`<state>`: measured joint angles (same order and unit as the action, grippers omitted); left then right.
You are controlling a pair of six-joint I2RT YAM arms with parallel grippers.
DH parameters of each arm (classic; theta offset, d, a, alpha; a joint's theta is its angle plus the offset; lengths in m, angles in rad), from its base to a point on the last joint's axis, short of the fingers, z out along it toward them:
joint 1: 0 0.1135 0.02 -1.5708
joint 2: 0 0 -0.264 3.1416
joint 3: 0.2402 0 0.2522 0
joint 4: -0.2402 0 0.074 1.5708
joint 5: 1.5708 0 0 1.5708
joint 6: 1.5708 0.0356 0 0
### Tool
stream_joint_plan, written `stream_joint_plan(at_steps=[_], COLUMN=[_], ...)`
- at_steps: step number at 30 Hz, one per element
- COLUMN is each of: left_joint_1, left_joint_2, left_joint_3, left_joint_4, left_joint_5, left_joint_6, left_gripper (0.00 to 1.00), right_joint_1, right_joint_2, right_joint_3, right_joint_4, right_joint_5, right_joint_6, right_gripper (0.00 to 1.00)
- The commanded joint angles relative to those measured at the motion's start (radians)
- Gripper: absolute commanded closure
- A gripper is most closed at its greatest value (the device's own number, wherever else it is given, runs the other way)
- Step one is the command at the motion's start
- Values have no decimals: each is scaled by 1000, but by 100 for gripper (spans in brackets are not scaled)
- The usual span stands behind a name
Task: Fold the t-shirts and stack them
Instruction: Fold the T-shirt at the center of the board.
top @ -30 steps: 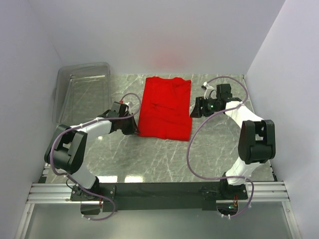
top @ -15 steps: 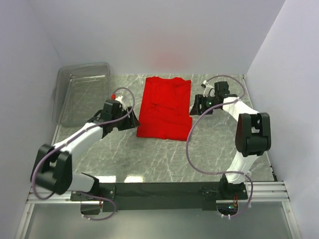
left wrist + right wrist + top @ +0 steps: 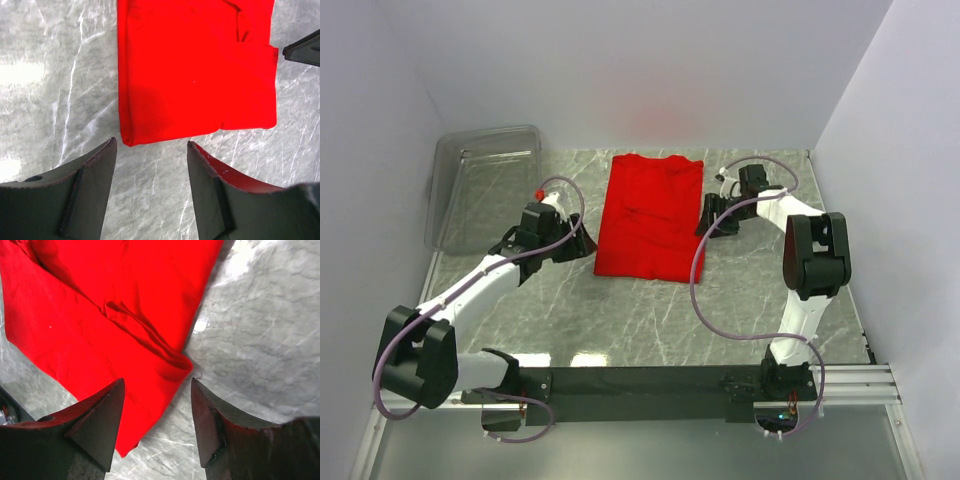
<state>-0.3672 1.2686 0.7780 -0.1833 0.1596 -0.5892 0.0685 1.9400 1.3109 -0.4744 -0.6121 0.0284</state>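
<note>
Overhead view: a red t-shirt (image 3: pixel 652 215) lies flat on the grey marble-patterned tabletop (image 3: pixel 650 320), folded into a long rectangle whose short edges face the far wall and the arm bases; it sits at the far centre of the table, between the two grippers. The left gripper (image 3: pixel 578 238) stands just beside the shirt's near left corner; the right gripper (image 3: pixel 708 215) stands just beside the shirt's right edge, about halfway along it. A clear plastic bin (image 3: pixel 485 185) rests at the far left, apart from the shirt.

Left wrist view: the two dark fingers (image 3: pixel 90 190) are spread wide with only bare tabletop between them, so the tool is released and carries nothing; the shirt's folded corner lies just ahead of the gap, with a smooth rounded fold running along its left side.

Right wrist view: the jaws are likewise parted and grasp nothing; a creased corner of the shirt, where layers overlap, lies just ahead of the fingertips (image 3: pixel 112 390); whether either fingertip touches the cloth cannot be told.
</note>
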Motion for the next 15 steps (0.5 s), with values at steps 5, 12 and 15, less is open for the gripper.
stream_joint_plan(at_steps=[5,12,15], left_joint_1=[1,1,1], left_joint_2=[-52,-57,-63], left_joint_3=[-28,-39,-39], left_joint_4=[41,45,41], left_joint_5=[-9,-8,-12], left_joint_6=[-20,-24,-24], left_gripper=[36,37,37], right_joint_1=[16,30,36], right_joint_2=[4,31,42], right_joint_3=[14,45,70], right_joint_4=[-43,-59,-76], right_joint_5=[15,18,18], right_joint_6=[-7,-5,-7], right_gripper=[41,50,54])
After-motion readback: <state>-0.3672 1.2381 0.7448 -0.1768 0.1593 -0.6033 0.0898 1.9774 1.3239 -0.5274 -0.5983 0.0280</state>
